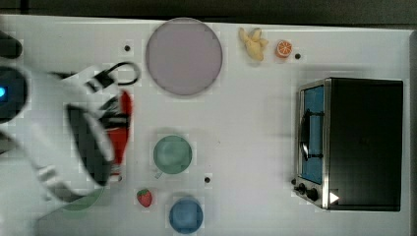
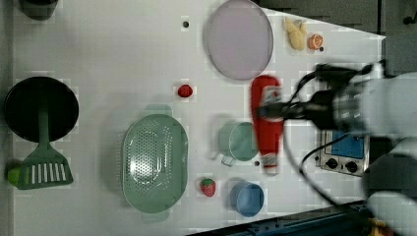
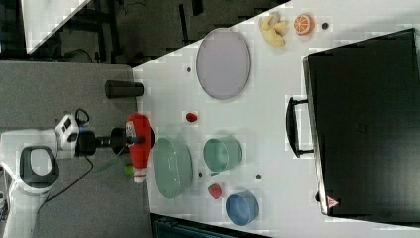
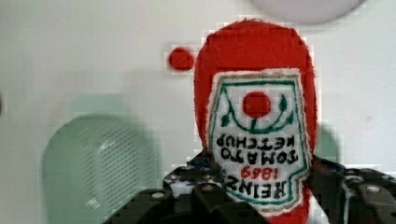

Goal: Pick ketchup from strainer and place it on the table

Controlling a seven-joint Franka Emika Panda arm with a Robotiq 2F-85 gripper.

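Above the table (image 2: 108,59), clear of the strainer (image 2: 155,162), the gripper (image 2: 273,111) pinches the ketchup (image 2: 266,132) around its middle, white cap toward the left view's bottom.

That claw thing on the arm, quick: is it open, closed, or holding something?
Gripper: closed on the ketchup, holding it up in the air, clear of the strainer.

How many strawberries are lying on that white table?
1. A tomato lies between the purple plate and the green strainer. The strawberry sits beside the blue cup. The robot arm might hide more.
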